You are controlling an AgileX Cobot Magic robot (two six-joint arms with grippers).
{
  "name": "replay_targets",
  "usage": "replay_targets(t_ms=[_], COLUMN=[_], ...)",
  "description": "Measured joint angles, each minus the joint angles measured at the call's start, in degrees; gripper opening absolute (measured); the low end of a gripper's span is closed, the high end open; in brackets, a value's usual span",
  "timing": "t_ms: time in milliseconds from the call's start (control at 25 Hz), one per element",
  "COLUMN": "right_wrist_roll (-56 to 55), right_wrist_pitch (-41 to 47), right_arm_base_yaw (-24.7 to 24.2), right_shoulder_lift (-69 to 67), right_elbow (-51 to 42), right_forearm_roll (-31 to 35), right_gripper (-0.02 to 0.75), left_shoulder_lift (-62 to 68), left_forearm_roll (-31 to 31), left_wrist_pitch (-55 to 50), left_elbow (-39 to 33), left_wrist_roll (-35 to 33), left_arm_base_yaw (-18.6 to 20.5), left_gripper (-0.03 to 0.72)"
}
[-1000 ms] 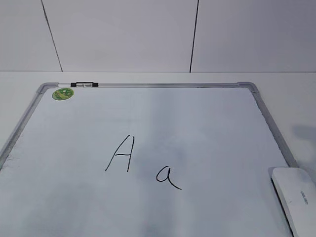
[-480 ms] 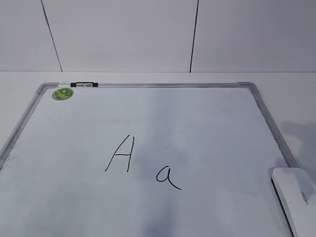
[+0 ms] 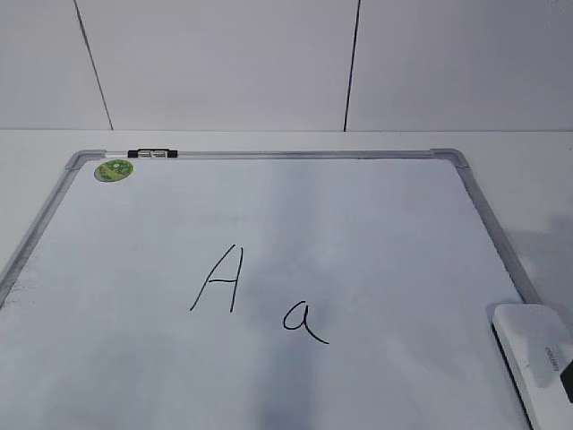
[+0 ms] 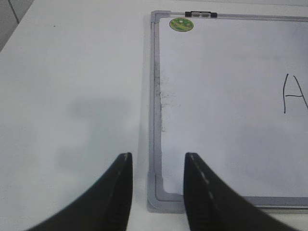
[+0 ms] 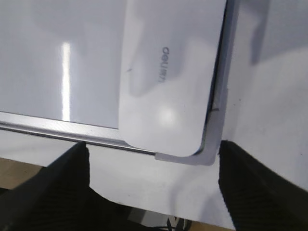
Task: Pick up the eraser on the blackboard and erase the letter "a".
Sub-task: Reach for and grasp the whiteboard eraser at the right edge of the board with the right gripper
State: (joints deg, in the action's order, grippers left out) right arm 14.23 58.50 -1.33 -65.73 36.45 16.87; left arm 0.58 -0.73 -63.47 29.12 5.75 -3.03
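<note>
The blackboard (image 3: pixel 358 233) is a white board in a grey frame, lying flat. The lowercase letter "a" (image 3: pixel 304 322) is written near its front middle. The white eraser (image 3: pixel 535 354) lies on the board's near right corner. In the right wrist view the eraser (image 5: pixel 168 72) shows grey lettering. My right gripper (image 5: pixel 154 153) is open wide and empty, just short of the eraser's end and the frame corner (image 5: pixel 211 144). A dark tip of it shows at the exterior view's right edge (image 3: pixel 568 387). My left gripper (image 4: pixel 158 161) is open and empty above the board's near left corner (image 4: pixel 161 197).
A capital "A" (image 3: pixel 219 279) stands left of the "a". A round green sticker (image 3: pixel 114 169) and a small black-and-silver clip (image 3: pixel 153 154) sit at the far left of the frame. White table surrounds the board, and a white panelled wall stands behind.
A dark fingertip of my right gripper has come into the exterior view beside the eraser, and its shadow has shifted. The eraser and letters have not moved.
</note>
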Motion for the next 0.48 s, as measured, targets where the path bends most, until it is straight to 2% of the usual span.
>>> replay_targets(t_ms=[280,480], right_wrist_roll=[-3.58,-6.68], right_wrist_pitch=[3.27,6.76], right_arm_base_yaw=[0.00,4.68], right_shoulder_lift=[-2.12,-5.23], right_elbow=[4.10,7.76], right_forearm_roll=[-3.38,-7.48], right_gripper=[0.663,0.653], left_shoulder_lift=[0.00,0.00], left_forearm_roll=[-0.71,-0.91], left_wrist_pitch=[0.00,0.00], left_elbow=[0.00,0.00], left_wrist_roll=[0.00,0.00], left_arm_base_yaw=[0.00,0.00], left_gripper=[0.276,0.276])
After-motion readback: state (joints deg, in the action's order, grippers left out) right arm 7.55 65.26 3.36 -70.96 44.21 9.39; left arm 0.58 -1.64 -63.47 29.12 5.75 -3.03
